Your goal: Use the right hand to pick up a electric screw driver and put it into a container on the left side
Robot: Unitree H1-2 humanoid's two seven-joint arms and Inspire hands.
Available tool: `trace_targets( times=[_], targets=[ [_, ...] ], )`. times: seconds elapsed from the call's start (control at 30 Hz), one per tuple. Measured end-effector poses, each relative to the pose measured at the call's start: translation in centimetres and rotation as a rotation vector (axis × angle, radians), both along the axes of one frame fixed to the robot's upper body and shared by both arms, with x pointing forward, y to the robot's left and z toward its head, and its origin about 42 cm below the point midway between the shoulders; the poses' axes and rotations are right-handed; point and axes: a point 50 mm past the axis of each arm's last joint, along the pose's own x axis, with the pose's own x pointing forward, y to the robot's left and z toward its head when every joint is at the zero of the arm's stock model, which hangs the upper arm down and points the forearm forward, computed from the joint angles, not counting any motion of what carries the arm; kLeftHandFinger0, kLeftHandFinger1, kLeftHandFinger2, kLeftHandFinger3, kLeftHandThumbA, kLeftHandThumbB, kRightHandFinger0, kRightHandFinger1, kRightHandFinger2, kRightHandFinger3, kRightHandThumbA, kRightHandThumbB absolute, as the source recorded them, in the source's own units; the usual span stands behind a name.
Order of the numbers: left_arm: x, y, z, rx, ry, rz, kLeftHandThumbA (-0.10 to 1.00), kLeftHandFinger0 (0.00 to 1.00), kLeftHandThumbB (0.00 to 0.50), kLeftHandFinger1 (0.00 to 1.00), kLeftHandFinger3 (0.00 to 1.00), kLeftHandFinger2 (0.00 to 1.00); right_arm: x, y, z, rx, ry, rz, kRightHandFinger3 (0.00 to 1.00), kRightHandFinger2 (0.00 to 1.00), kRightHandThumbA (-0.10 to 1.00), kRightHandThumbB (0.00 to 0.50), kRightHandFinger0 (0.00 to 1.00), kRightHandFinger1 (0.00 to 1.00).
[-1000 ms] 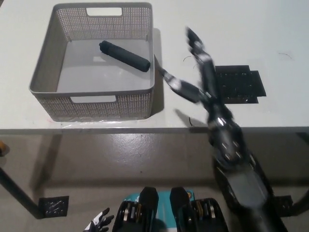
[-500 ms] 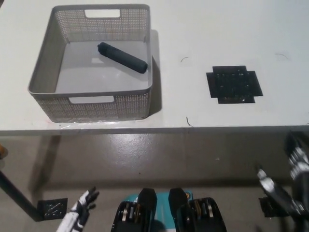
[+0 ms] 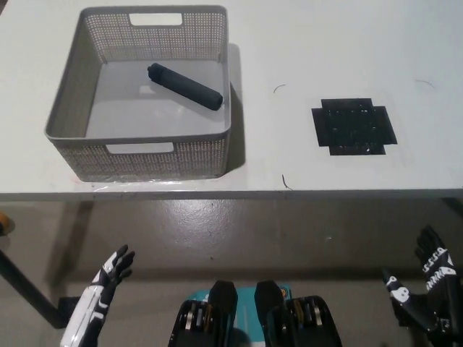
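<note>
Even, bright overhead light on the pale worktop [image 3: 347, 43]; no glare. The basket [image 3: 72, 94] throws a soft shadow toward 3 o'clock. Floor below dimmer, mild sheen. Frame sharp, no motion blur.

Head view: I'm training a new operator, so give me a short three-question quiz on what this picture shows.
1. True or false: the electric screwdriver lies inside the grey basket.
2. Which hand holds something? A) left hand B) right hand C) neither
3. Fill in: the black mat lies on the table, to the basket's robot-____ side.

Key: 1 true; 2 C; 3 right.
</note>
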Motion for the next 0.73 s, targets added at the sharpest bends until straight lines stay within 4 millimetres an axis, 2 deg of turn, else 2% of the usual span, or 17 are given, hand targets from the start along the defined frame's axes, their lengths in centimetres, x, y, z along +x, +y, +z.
trace_targets(
  times=[0.13, 0.3, 0.4, 0.5, 0.73],
  targets=[
    [0.8, -0.1, 0.5, -0.002, -0.020, -0.002, 0.98, 1.00, 0.221, 1.00, 1.00, 1.00, 0.6, 0.2, -0.8, 0.003, 0.025, 0.024, 1.00, 1.00, 0.72, 0.226, 1.00, 1.00],
    [1.6, -0.2, 0.9, -0.003, -0.034, -0.006, 0.97, 1.00, 0.216, 1.00, 1.00, 1.00, 1.3, 0.5, -1.5, 0.012, 0.049, 0.070, 1.00, 1.00, 0.76, 0.251, 1.00, 1.00],
    [1.8, -0.2, 1.0, -0.003, -0.034, -0.006, 0.98, 1.00, 0.221, 1.00, 1.00, 1.00, 1.8, 0.9, -1.7, 0.026, 0.065, 0.110, 1.00, 1.00, 0.76, 0.247, 1.00, 1.00],
    [1.8, -0.2, 0.8, -0.006, -0.025, -0.004, 0.98, 1.00, 0.214, 1.00, 1.00, 1.00, 1.9, 1.2, -1.9, 0.036, 0.076, 0.139, 1.00, 1.00, 0.81, 0.237, 1.00, 1.00],
    [1.8, 0.0, 0.5, -0.022, -0.002, 0.008, 0.98, 1.00, 0.247, 1.00, 1.00, 1.00, 1.9, 1.6, -2.1, 0.040, 0.100, 0.185, 1.00, 1.00, 0.83, 0.233, 1.00, 1.00]
  ],
)
